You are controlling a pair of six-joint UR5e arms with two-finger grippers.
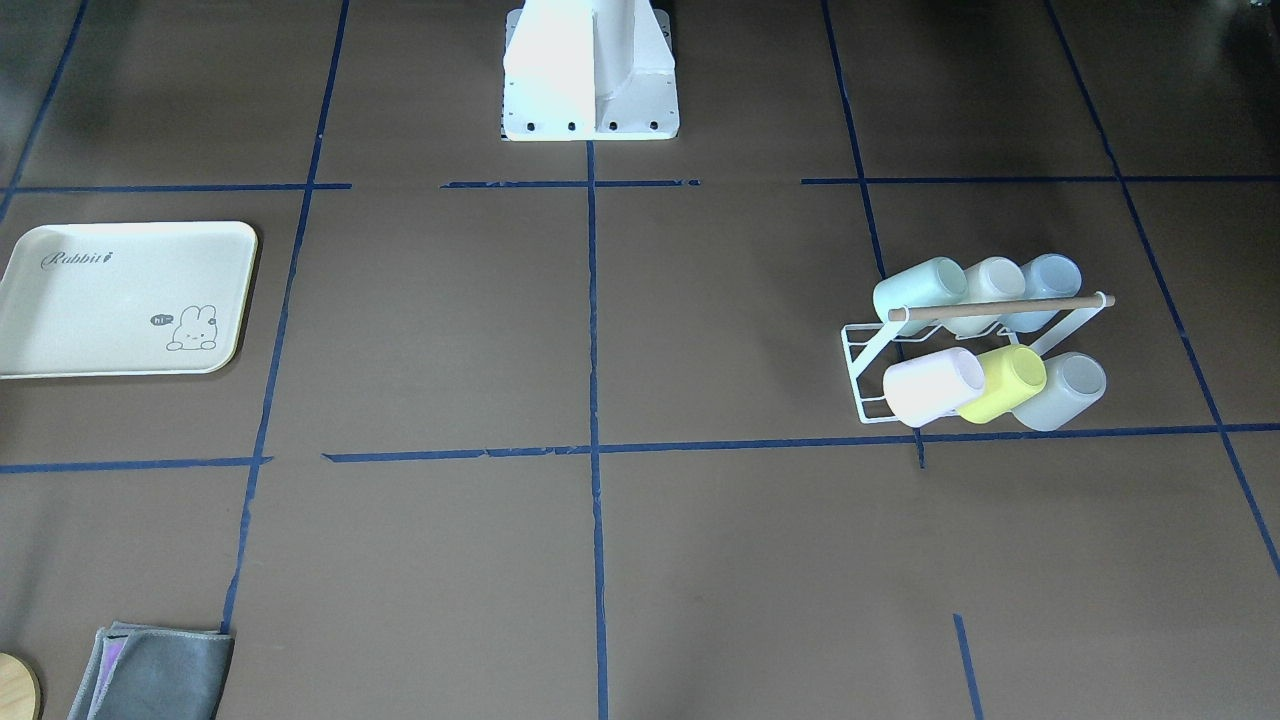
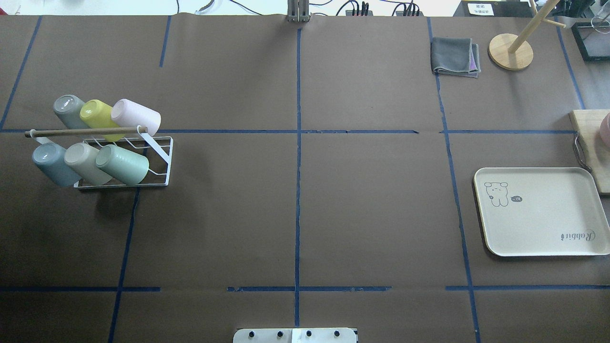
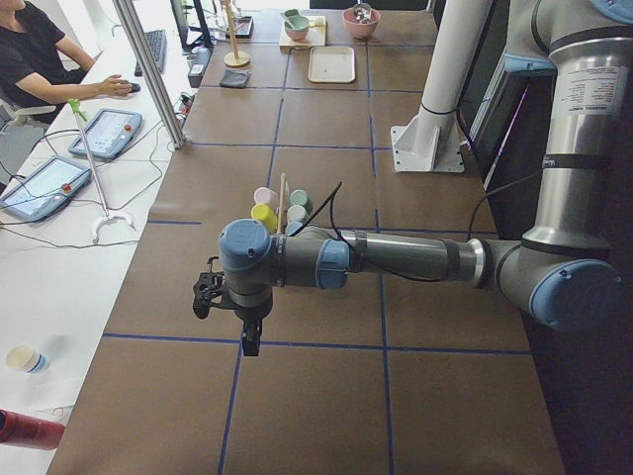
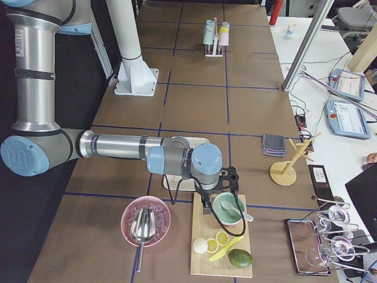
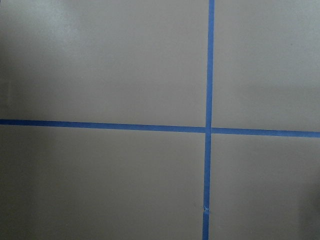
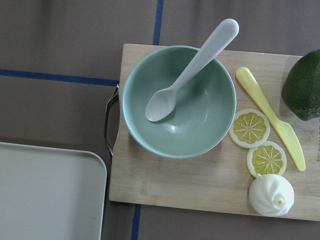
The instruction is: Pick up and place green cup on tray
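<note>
**Green cup: lift it off the rack without knocking its neighbours**

Green cup [image 2: 123, 164], a pale mint plastic tumbler, lies tilted on the white wire rack [image 2: 167, 159] at the overhead view's left, rightmost in the lower row, just beside a beige plastic cup [image 2: 85, 162]. The left arm's fingers [image 3: 250, 338] hang over bare brown table [image 5: 100, 60]. I cannot tell whether they are spread or pressed together. I judge it best to pinch the cup's wall and draw it off along its axis. The cream rectangular "Rabbit" tray [image 2: 543, 224] waits far right, and the right arm's fingers [image 4: 206, 207], state equally unclear, hang near it.
</note>
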